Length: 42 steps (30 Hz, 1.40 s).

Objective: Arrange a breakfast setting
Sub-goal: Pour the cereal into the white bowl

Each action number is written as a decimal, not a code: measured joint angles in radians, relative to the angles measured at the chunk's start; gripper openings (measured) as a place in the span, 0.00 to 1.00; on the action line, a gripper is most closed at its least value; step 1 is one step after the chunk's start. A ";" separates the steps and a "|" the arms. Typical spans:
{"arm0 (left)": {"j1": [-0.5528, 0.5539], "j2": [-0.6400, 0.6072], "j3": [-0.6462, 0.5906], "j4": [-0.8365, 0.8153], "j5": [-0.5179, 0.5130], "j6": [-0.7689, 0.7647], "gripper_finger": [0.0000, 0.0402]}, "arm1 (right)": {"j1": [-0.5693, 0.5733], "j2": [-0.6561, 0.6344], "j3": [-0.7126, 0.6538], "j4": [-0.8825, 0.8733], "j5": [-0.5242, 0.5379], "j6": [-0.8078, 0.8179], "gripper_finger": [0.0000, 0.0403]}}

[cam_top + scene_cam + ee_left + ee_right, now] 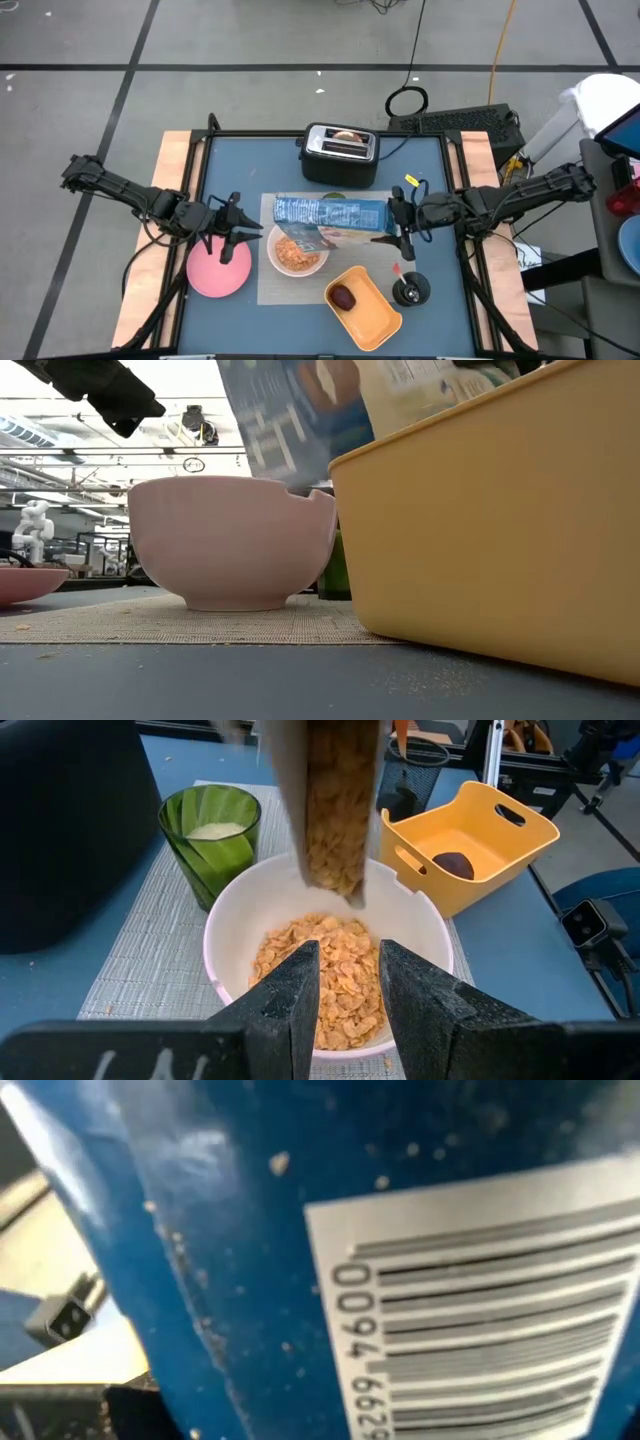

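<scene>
The orange tray [500, 530] was seen nearest the low camera, filling that view's right half; a dark rounded item [343, 297] was held in it. Just beyond it, on the grey placemat [180, 622], the white bowl [235, 540] was found, partly filled with cereal flakes [330, 975]. A blue cereal box [330, 213] was gripped at one end by the right gripper [398, 228] and held on its side above the bowl, flakes being poured from its open end. The left gripper [232, 228] was held beside the bowl, over the pink plate [218, 270], its fingers [290, 995] set slightly apart on nothing. Behind the bowl, a green cup [210, 840] with pale contents was placed on the mat. Farthest back, the toaster [340, 152] was seen with bread [346, 136] in its slot.
</scene>
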 joint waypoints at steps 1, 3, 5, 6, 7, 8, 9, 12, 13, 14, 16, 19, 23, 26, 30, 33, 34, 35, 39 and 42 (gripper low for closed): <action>0.000 0.000 0.000 0.000 0.000 0.000 0.28 | 0.000 0.000 0.000 0.020 0.000 -0.013 0.65; 0.000 0.000 0.000 0.000 0.000 0.000 0.28 | 0.000 -0.001 0.001 0.030 -0.001 -0.026 0.65; 0.000 0.000 0.000 0.000 0.000 0.000 0.28 | 0.000 -0.002 0.001 0.001 -0.002 -0.020 0.65; 0.000 0.000 0.000 0.000 0.000 0.000 0.28 | 0.000 -0.001 0.001 -0.023 -0.002 -0.013 0.65; 0.000 0.000 0.000 0.000 0.000 0.000 0.28 | 0.000 -0.001 0.001 -0.044 -0.002 -0.005 0.65; 0.000 0.000 0.000 0.000 0.000 0.000 0.28 | 0.000 0.000 0.000 -0.055 -0.001 0.005 0.65; 0.000 0.000 0.000 0.000 0.000 0.000 0.28 | 0.000 0.000 0.000 -0.051 -0.001 0.008 0.65; 0.000 0.000 0.000 0.000 0.000 0.000 0.28 | 0.000 0.000 0.000 0.012 -0.001 -0.003 0.65; 0.000 0.000 0.000 0.000 0.000 0.000 0.28 | 0.000 -0.001 0.001 0.027 -0.001 -0.011 0.65; 0.000 0.000 0.000 0.000 0.000 0.000 0.28 | 0.000 -0.002 0.002 0.030 -0.002 -0.016 0.65; 0.000 0.000 0.000 0.000 0.000 0.000 0.28 | 0.000 -0.002 0.002 0.003 -0.023 -0.014 0.65; 0.000 0.000 0.000 0.000 0.000 0.000 0.28 | 0.000 0.005 0.000 -0.067 -0.025 0.023 0.65; 0.000 0.000 0.000 0.000 0.000 0.000 0.28 | 0.000 0.005 0.000 -0.010 -0.024 0.015 0.65; 0.000 0.000 0.000 0.000 0.000 0.000 0.28 | 0.000 0.000 0.000 0.020 -0.024 -0.016 0.65; 0.000 0.000 0.000 0.000 0.000 0.000 0.28 | 0.000 0.004 0.001 -0.037 -0.024 -0.008 0.65; 0.000 0.000 0.000 0.000 0.000 0.000 0.28 | 0.000 0.009 0.000 -0.026 -0.024 0.008 0.65; 0.000 0.000 0.000 0.000 0.000 0.000 0.28 | 0.000 0.009 0.000 -0.008 -0.023 0.005 0.65; 0.000 0.000 0.000 0.000 0.000 0.000 0.28 | 0.000 0.004 0.001 0.004 -0.024 -0.004 0.65; 0.000 0.000 0.000 0.000 0.000 0.000 0.28 | 0.000 0.003 0.002 -0.024 -0.023 -0.003 0.65; 0.000 0.000 0.000 0.000 0.000 0.005 0.28 | 0.000 0.004 0.000 -0.032 -0.023 0.002 0.65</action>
